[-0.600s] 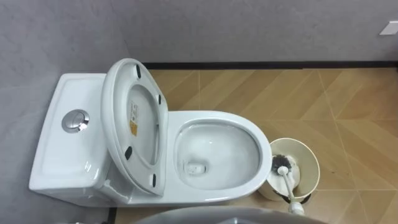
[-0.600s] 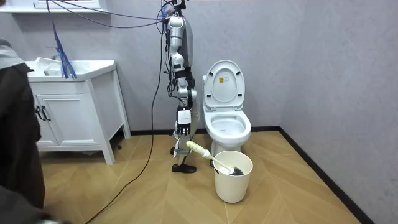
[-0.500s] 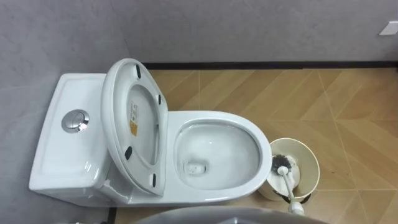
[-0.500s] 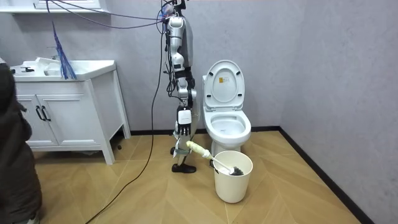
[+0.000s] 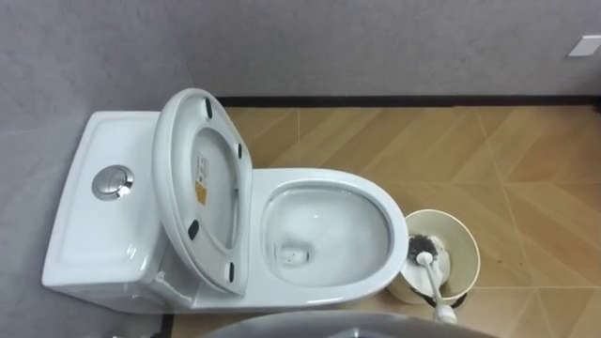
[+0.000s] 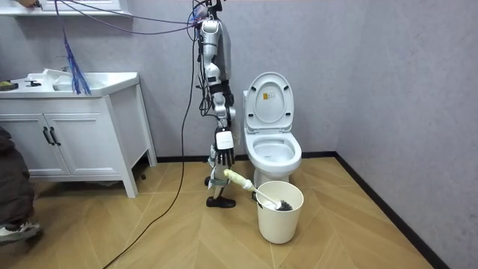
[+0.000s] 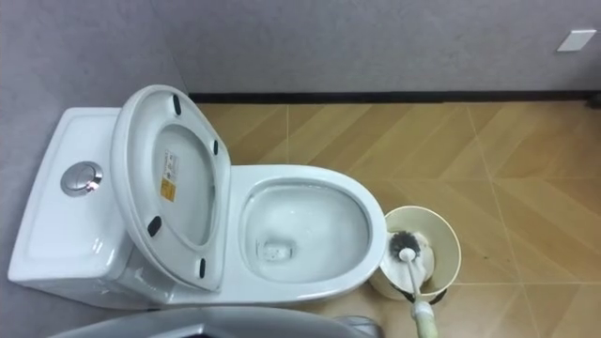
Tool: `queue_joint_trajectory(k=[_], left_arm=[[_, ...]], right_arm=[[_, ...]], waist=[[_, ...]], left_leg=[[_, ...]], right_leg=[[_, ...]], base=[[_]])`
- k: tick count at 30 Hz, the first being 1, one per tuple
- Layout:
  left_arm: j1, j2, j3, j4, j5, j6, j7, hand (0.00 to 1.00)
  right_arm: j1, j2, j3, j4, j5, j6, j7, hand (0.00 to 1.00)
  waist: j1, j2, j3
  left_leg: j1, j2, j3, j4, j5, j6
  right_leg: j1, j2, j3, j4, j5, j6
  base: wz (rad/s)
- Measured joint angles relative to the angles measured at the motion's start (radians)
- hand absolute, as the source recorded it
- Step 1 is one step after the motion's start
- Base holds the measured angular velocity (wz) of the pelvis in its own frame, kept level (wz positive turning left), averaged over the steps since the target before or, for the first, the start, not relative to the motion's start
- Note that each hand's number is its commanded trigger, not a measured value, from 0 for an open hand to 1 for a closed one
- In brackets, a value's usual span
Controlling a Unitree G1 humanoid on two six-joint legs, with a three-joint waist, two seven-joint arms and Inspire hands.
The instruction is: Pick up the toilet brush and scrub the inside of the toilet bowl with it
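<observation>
Hanging low at the robot's side in the room view, the right hand (image 6: 217, 156) is seen just above the upper end of the toilet brush (image 5: 431, 275); whether it is open or closed cannot be told, and no contact with the brush can be made out. The robot is seen standing upright on the wooden floor (image 5: 526, 160), at the room view's left of the toilet (image 5: 324, 183), side-on to it and near the grey wall (image 5: 376, 47). The brush is held in a cream bucket (image 5: 471, 249), with its dark bristle head down inside and its pale handle leaned out over the rim towards the robot. The bucket is set on the floor just beside the front of the toilet bowl. The toilet's seat and lid (image 5: 202, 188) are raised together and tilted back towards the tank (image 5: 89, 235), so that the white bowl is left uncovered. A round chrome flush button (image 5: 113, 181) is set in the tank's top. In the room view a white vanity cabinet (image 6: 75, 138) is seen well apart from the toilet, against the wall at the room view's left, and part of a person (image 6: 11, 190) in dark clothing is caught at that view's left edge.
</observation>
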Motion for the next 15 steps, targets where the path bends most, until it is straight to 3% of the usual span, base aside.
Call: queue_joint_trajectory(k=[5, 15], left_arm=[[0.001, 0.000, -0.001, -0.008, 0.001, -0.014, 0.020, 0.00], [0.004, 0.000, 0.001, -0.022, 0.001, -0.043, 0.045, 0.00]], right_arm=[[0.004, 0.000, -0.012, -0.060, 0.011, -0.031, -0.098, 0.00], [0.001, 0.000, -0.049, -0.116, 0.091, -0.130, -0.249, 0.00]], waist=[[0.001, 0.004, -0.0001], [0.003, 0.012, -0.0017]], left_leg=[[-0.011, 0.001, 0.003, -0.006, 0.000, 0.000], [-0.012, 0.000, 0.002, -0.004, 0.000, 0.000]], right_leg=[[-0.011, 0.002, 0.000, -0.001, 0.000, 0.000], [-0.008, 0.002, 0.007, -0.009, 0.001, 0.000]], base=[[0.00], [-0.02]])
